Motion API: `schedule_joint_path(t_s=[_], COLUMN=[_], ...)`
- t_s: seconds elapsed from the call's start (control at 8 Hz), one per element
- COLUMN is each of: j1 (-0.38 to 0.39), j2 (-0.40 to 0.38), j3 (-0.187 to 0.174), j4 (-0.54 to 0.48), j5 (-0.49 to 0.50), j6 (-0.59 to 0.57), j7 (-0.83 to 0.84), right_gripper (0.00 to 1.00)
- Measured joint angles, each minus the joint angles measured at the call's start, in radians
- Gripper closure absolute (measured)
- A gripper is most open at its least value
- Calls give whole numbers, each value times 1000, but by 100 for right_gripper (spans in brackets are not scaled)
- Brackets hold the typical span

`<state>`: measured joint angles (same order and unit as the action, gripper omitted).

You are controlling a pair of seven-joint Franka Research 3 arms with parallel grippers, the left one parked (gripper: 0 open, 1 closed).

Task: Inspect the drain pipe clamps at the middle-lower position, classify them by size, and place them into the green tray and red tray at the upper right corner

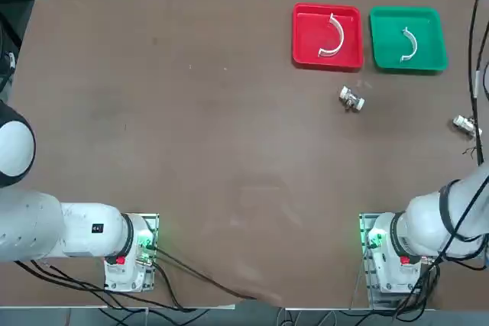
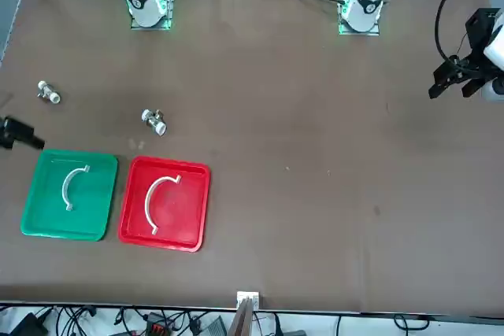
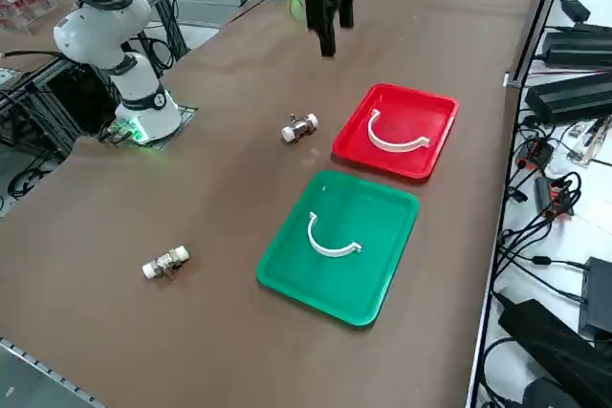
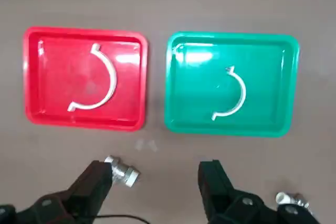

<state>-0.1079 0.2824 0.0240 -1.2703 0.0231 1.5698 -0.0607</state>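
**Both clamps sitting in trays**

On the desk [image 1: 191, 150], red tray [image 1: 306, 55] holds the larger clamp [image 1: 335, 36], green tray [image 1: 428, 55] the smaller clamp [image 1: 409, 45] — right pincer [image 4: 155, 182] hovers above, spread wide, empty. Two silver fittings [image 1: 351, 99] lie nearby.

the top view is looking straight down from overhead, arm bases along the frame's bottom edge, the red tray [image 1: 328, 37] and green tray [image 1: 407, 40] sitting at upper right. the front view is facing the robot from across the table, so the same trays are falling at lower left. the right side view is looking down diagonally from a raised spot, closer in. the right wrist view is hovering nearest, with the right gripper [image 4: 156, 182] rising from the bottom edge, fingers spread. all four views are sharing both trays.
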Motion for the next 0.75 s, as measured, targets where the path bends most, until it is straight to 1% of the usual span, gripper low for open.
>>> schedule_joint_path(t_s=[0.12,0.25,0.38,0.5,0.62,0.75], j1=[42,105,172,218,235,237], j2=[-65,-138,-210,-274,-321,-344], j3=[-16,-60,-110,-146,-161,-165], j4=[-67,-150,-231,-298,-344,-356], j5=[-1,-1,-2,-2,-3,-3], j6=[-4,-5,-6,-6,-5,-4], j7=[20,33,39,43,44,44], right_gripper=[0,0,0,0,0,0])
